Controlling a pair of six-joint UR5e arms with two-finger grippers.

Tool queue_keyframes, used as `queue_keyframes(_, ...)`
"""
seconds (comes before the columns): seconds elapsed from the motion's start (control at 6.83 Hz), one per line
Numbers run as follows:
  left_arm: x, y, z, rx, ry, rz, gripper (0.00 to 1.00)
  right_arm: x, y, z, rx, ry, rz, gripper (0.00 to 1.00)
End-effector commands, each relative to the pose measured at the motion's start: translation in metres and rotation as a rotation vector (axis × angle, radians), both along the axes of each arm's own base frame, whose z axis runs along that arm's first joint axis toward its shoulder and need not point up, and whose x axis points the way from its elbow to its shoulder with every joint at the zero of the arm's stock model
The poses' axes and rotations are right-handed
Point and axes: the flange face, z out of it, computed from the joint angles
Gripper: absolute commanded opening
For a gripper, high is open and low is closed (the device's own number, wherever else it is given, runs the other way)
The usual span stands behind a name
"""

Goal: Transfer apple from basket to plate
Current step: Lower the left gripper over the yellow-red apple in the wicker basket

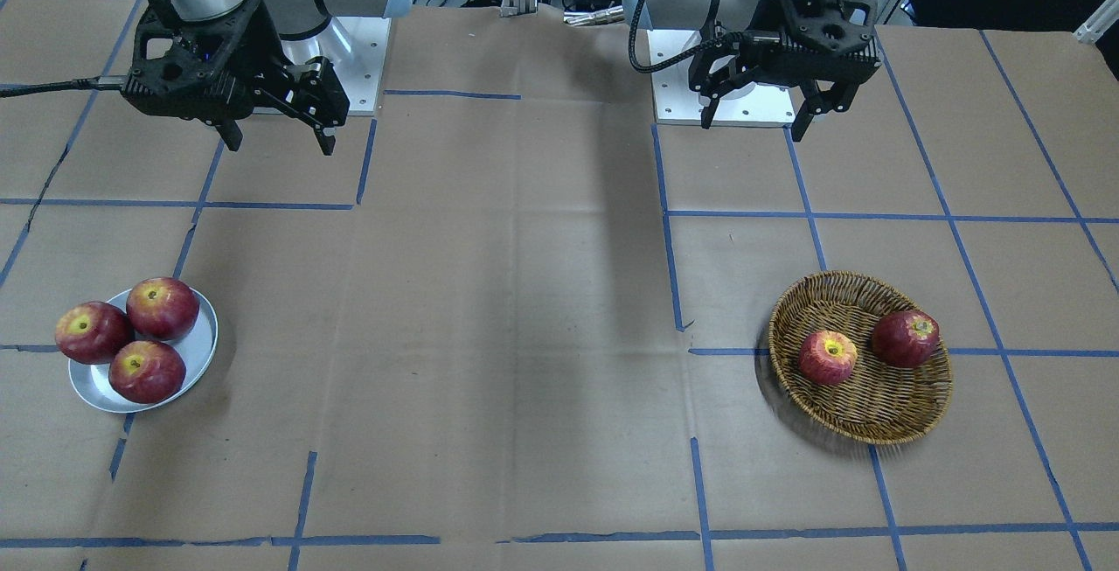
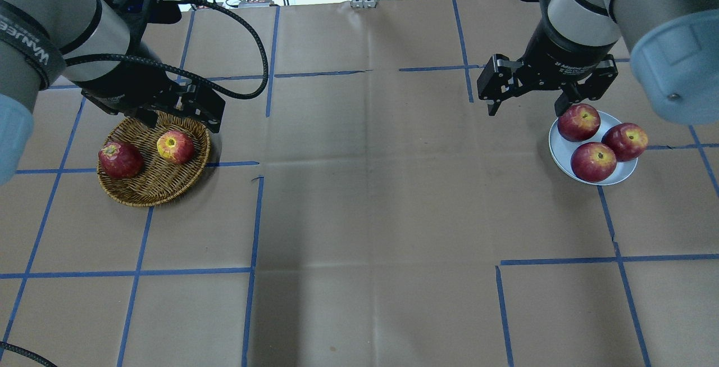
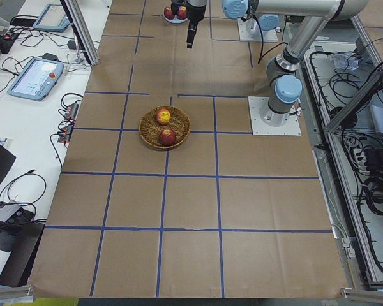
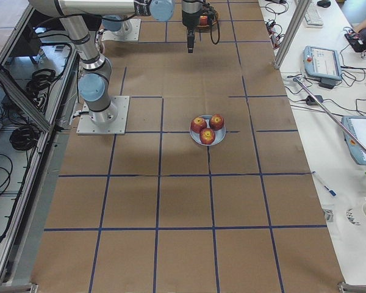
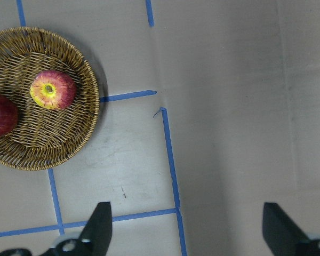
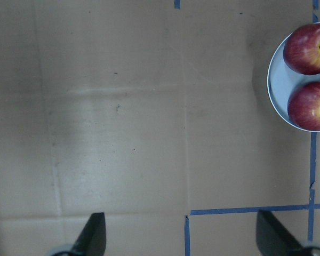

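Nearest the edge away from the robot, on the left half of the worktop (image 1: 524, 335), sits the basket (image 1: 874, 418). The apple (image 1: 827, 357) lies inside it with its stem hollow up, on the side toward the middle of the worktop. A darker apple (image 1: 906, 338) lies just beside it, not touching. In the left wrist view that darker apple is cut off at the picture's side. On the right half, near that end's edge, the plate (image 1: 90, 389) holds three red apples (image 1: 147, 371) packed close, and they cover most of it. The right wrist view shows only part of the plate and two of its apples. Farther back, about midway along the worktop's depth, the left gripper (image 1: 754, 127) hangs above the worktop with its fingers spread wide and nothing between them. The right gripper (image 1: 280, 145) hangs the same way, fingers apart and bare. The wrist views show only the dark fingertips (image 5: 100, 226); the rest is cut off at the bottom.
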Motion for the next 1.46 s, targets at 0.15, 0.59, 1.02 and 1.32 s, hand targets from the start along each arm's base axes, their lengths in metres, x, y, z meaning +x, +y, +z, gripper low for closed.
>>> queue_keyframes(0.15,0.001,0.0,0.004,-0.017,-0.002,0.002,0.99,0.0,0.0,0.0,-0.001,0.0,0.0,1.0)
queue_keyframes(0.59,0.001,-0.002,-0.016,0.021,-0.003,0.002,0.99,0.0,0.0,0.0,0.002,0.0,0.0,1.0)
queue_keyframes(1.02,0.001,-0.006,-0.015,0.022,-0.006,0.005,0.99,0.0,0.0,0.0,-0.001,0.0,0.0,1.0)
queue_keyframes(1.32,0.002,-0.011,-0.033,0.067,-0.006,0.019,0.99,0.0,0.0,0.0,0.001,0.0,0.0,1.0)
